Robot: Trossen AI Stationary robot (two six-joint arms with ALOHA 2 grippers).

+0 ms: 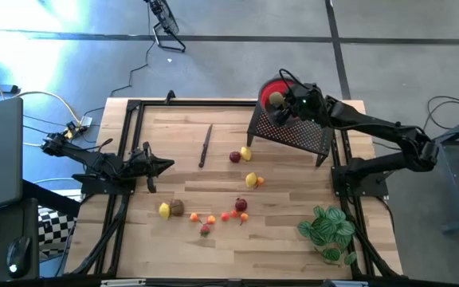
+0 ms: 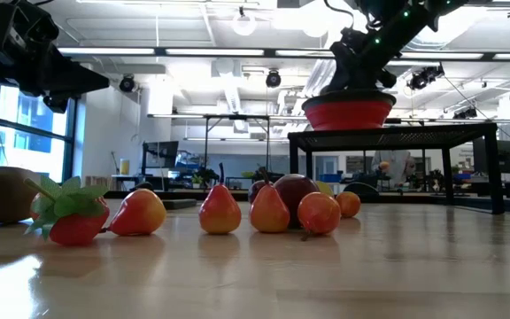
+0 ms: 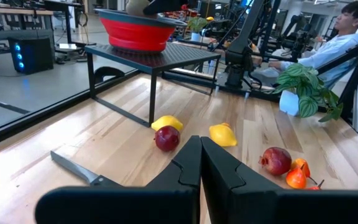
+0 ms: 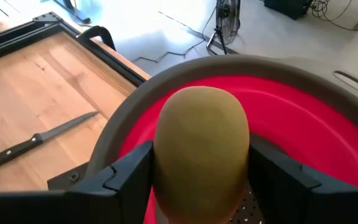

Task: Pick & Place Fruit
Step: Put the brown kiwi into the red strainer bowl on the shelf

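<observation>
My right gripper [image 1: 278,102] hangs over the red bowl [image 4: 309,118], shut on a dull yellow-brown rounded fruit [image 4: 201,137]. The bowl [image 1: 269,84] stands on a black mesh stand [image 1: 297,131] at the table's far right. More fruit lies on the wood. A red piece [image 1: 235,156] and a yellow one [image 1: 247,152] lie by the stand. Another yellow piece [image 1: 252,180] and a dark red one [image 1: 241,205] lie at mid table. A yellow piece [image 1: 164,210], a brown one [image 1: 177,207] and several small orange ones [image 1: 217,217] lie nearer. My left gripper [image 1: 166,165] waits shut at the left. My right gripper pinches the yellow-brown fruit between its two fingers [image 4: 132,177], one on each of the fruit's opposite sides [image 4: 163,155]. The fingers slant downward from the table's right side. The fruit is lifted clear, standing up between the fingers above the inside of the red bowl.
A thin dark knife [image 1: 205,145] lies on the wood left of the stand. A green leafy plant [image 1: 327,229] stands at the near right corner. A black frame [image 1: 134,108] runs around the table. A person [image 3: 347,37] sits beyond the table.
</observation>
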